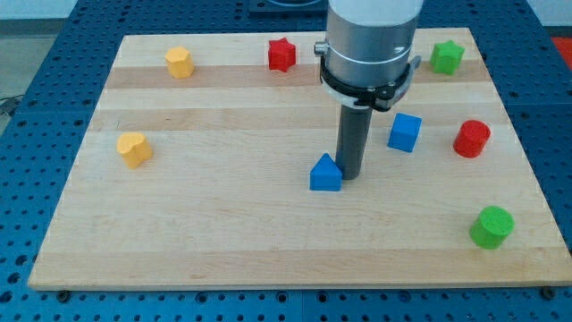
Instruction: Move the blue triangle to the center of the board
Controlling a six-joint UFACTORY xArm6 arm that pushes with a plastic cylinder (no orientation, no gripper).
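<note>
Pale wooden board (223, 224) sat on a blue perforated bench (36, 54); the room beyond was barely visible at the view's top.

Left to right: yellow heart-like block (134, 148) at mid-left, yellow hexagon-ish block (179, 62) at upper left, red star (281, 55) along the top edge. The blue triangle (326, 173) was sitting close to the board's centre, slightly toward the view's right and bottom. My tip (349, 175) was just beside it on its right, touching or nearly so; contact couldn't be confirmed. No fingers on this rig, only a plain rod, so nothing was open or holding.

Further right: blue cube (404, 132), green star (447, 56) top right, red cylinder (471, 139), green cylinder (492, 226) lower right.

Judgement: final positioning step, mostly done. Next move probably called for a short nudge toward the view's left and a touch up, pushing squarely on the triangle's right face so it wouldn't rotate off the rod.
</note>
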